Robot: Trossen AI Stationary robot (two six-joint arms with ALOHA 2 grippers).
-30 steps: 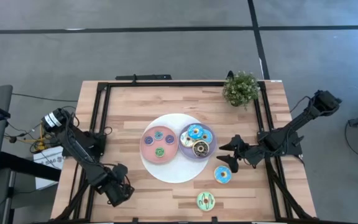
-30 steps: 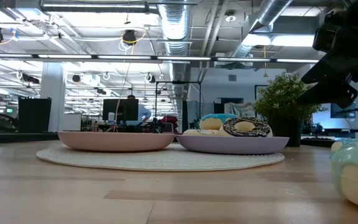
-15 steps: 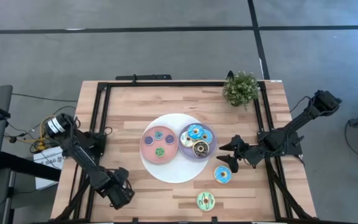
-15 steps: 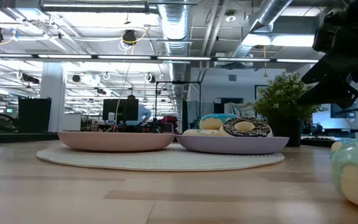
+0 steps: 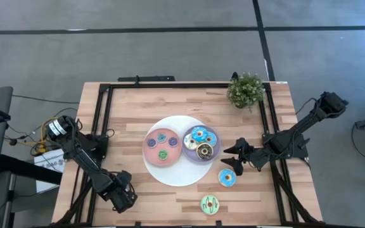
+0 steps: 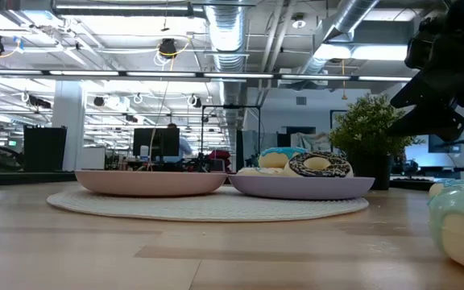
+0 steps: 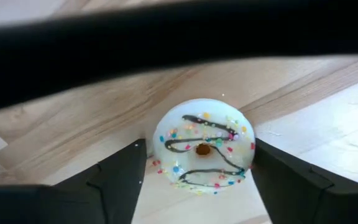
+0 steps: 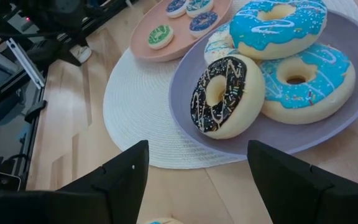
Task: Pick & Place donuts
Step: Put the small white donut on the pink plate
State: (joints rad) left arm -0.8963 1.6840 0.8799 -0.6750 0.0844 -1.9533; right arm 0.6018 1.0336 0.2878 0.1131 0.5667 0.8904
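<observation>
While my left gripper (image 5: 121,197) hangs low over the near left corner of the pale wooden table (image 5: 138,101), its fingers (image 7: 120,180) stand spread on either side of a small white-iced toy donut with dark drizzle and coloured sprinkles (image 7: 202,152). The donut lies flat on the wood. I judge it light, stiff and smooth, likely to skate if one finger meets it first. So I would close evenly across its outer rim, at its widest line. From above, my own wrist hides this donut, and I cannot tell whether the fingers already touch it.

Further right, a round white woven mat (image 5: 170,174) carries a pink round plate (image 5: 149,147) with four small donuts. Just beside it, a purple round plate (image 8: 180,93) holds two large blue-iced donuts, a brown-iced one (image 8: 219,96) propped at a tilt, and a pale one mostly buried beneath them.

Right of that plate my right gripper (image 5: 228,156) waits above the table, released and holding nothing. Near it, a blue-iced donut (image 5: 227,178) and a green-iced donut (image 5: 210,204) lie loose on the wood. The low view cuts one loose donut off at its right edge.
</observation>
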